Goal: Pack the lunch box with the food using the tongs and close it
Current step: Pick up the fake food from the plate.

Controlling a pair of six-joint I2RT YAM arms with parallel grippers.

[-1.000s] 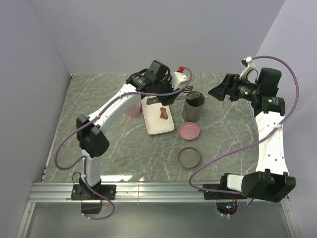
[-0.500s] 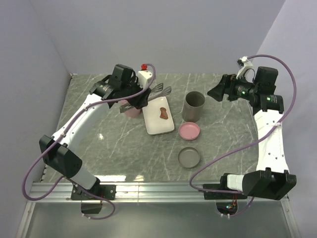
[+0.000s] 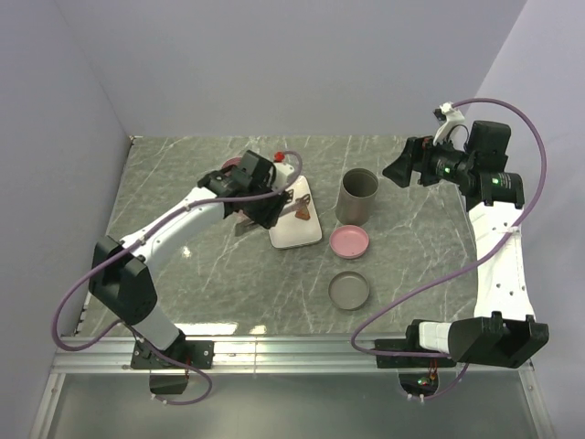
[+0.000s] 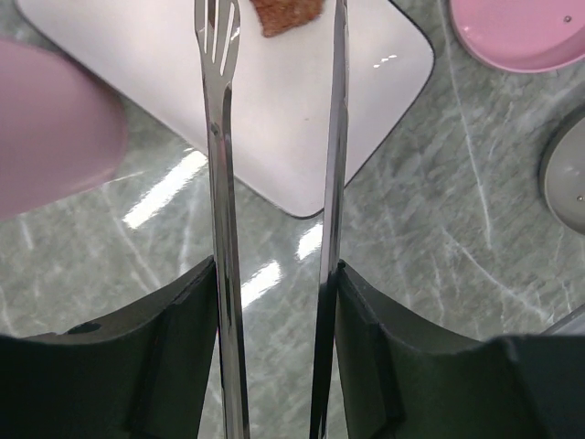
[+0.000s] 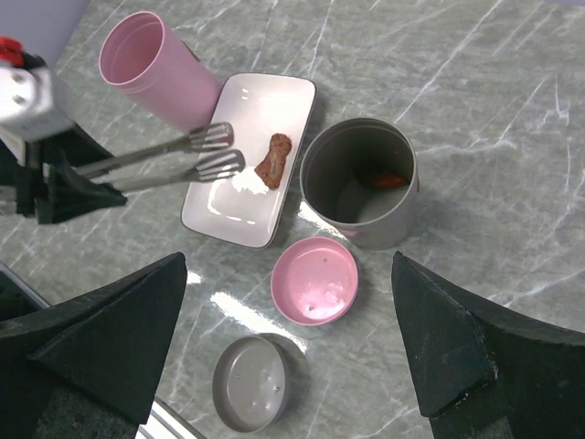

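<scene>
My left gripper [image 3: 263, 203] [image 4: 276, 352] is shut on the silver tongs [image 4: 219, 183] [image 5: 174, 155], one arm against each finger. The tongs' slotted tips stand apart just short of the reddish-brown meat strip [image 3: 300, 211] [image 5: 272, 160] [image 4: 285, 13]. The strip lies on the white tray [image 3: 294, 236] [image 5: 228, 215]. The grey cylindrical lunch box [image 3: 356, 195] [image 5: 361, 183] stands open right of the tray, with an orange-red piece of food [image 5: 388, 180] inside. My right gripper [image 3: 407, 169] [image 5: 289, 261] hovers open and empty, high at the right.
A pink lid [image 3: 349, 241] [image 5: 313, 279] and a grey lid [image 3: 349, 290] [image 5: 251, 382] lie in front of the lunch box. A pink cup [image 5: 151, 64] [image 4: 46, 128] stands left of the tray, close to the tongs.
My left arm carried the tongs from beside the lunch box out to the left near the pink cup, then back over the tray. The right arm barely moved.
</scene>
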